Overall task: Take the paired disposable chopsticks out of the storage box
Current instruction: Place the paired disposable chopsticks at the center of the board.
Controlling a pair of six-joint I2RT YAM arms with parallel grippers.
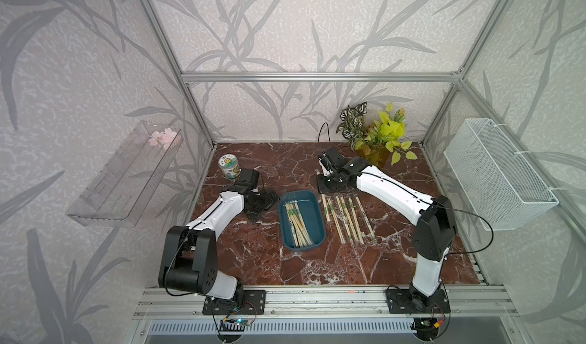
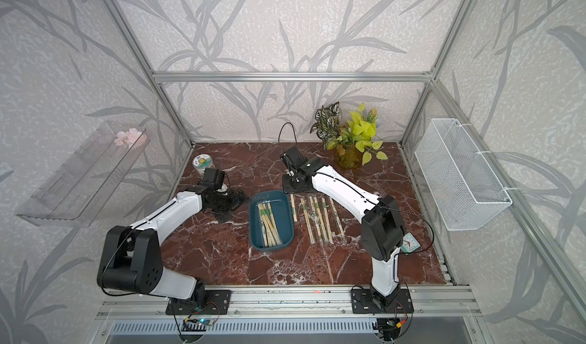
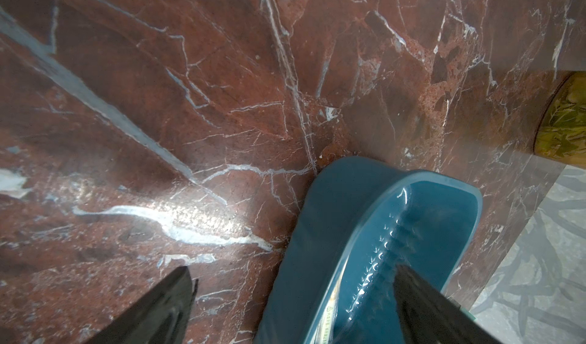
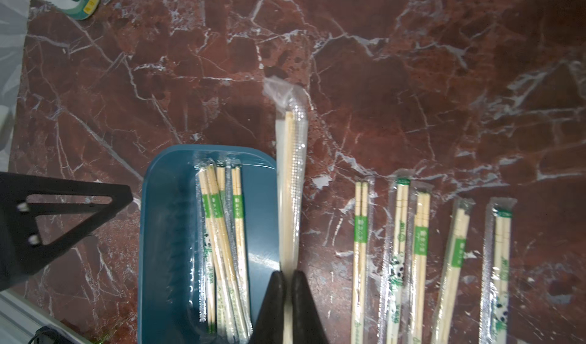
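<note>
**Left.** My left gripper (image 3: 293,268) has its 2 black fingers spread wide and grips nothing. 1 finger is outside the wall of the shallow teal-blue plastic storage box (image 1: 310,215) and 1 is over its inside.

**Centre.** About 4 of the paired disposable chopsticks (image 1: 296,223), pale bamboo in clear film with green bands, lie overlapped lengthwise on the box floor.

**Just right of the box.** My right gripper (image 4: 287,277) is closed tight on 1 wrapped held pair (image 4: 290,180), pinched across the sticks near their middle. The pair runs alongside the box's right rim. I cannot tell whether either end rests on the red-brown marbled tabletop (image 1: 253,256).

**Right.** A row of 5 wrapped pairs (image 4: 421,247) lies on the tabletop, outside the box.

**Handling, as I judge it.** Each pair is very light and stiff, but the film is slick and crinkly. I would pinch across the bamboo itself near an end, never the empty film tail. Because the pairs overlap in the box, a neighbour may drag along.
</note>
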